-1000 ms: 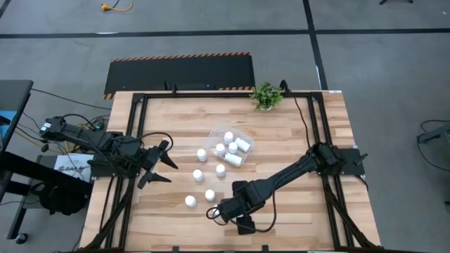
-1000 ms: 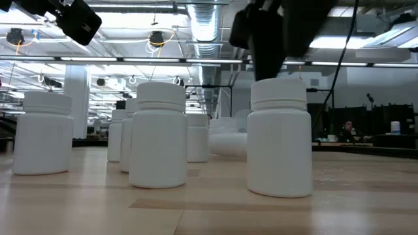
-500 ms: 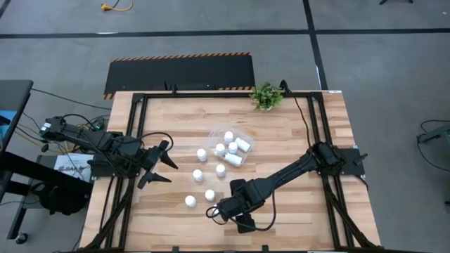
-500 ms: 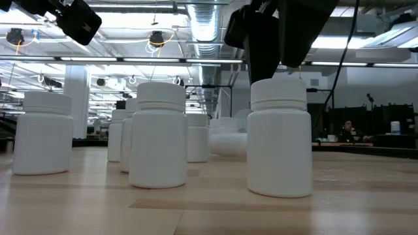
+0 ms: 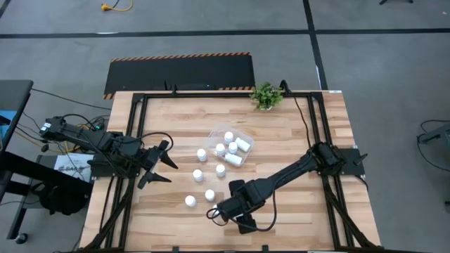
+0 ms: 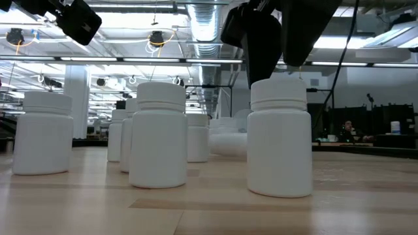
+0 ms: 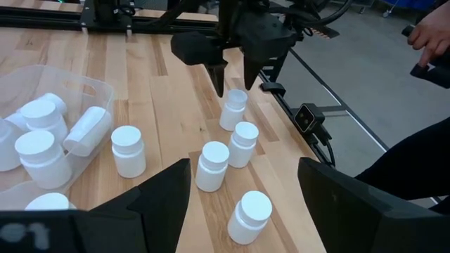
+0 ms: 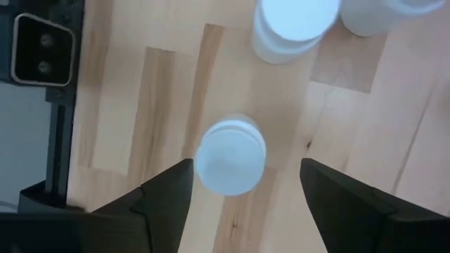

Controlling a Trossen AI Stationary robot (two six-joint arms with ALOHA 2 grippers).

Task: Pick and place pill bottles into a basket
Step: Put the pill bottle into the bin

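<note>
Several white pill bottles stand upright on the wooden table, among them one (image 5: pixel 198 175) mid-table and one (image 5: pixel 190 201) nearer the front. More bottles lie and stand in the clear basket (image 5: pixel 213 132). My right gripper (image 5: pixel 239 209) hangs open, pointing down, over the nearest bottle (image 8: pixel 230 158). Its fingers stand on either side of the cap (image 6: pixel 279 91), about level with the cap's top, without touching it. My left gripper (image 5: pixel 163 163) waits open at the table's left side, well above the table.
A small green plant (image 5: pixel 266 95) stands at the far edge. A black frame (image 5: pixel 133 140) runs around the tabletop. Two bottles (image 7: pixel 244 144) stand close beside the one under my right gripper. A person's hand (image 7: pixel 429 35) shows beyond the table.
My right gripper has rolled a little about the line it points along while staying over the nearest bottle. The bottles have kept still.
</note>
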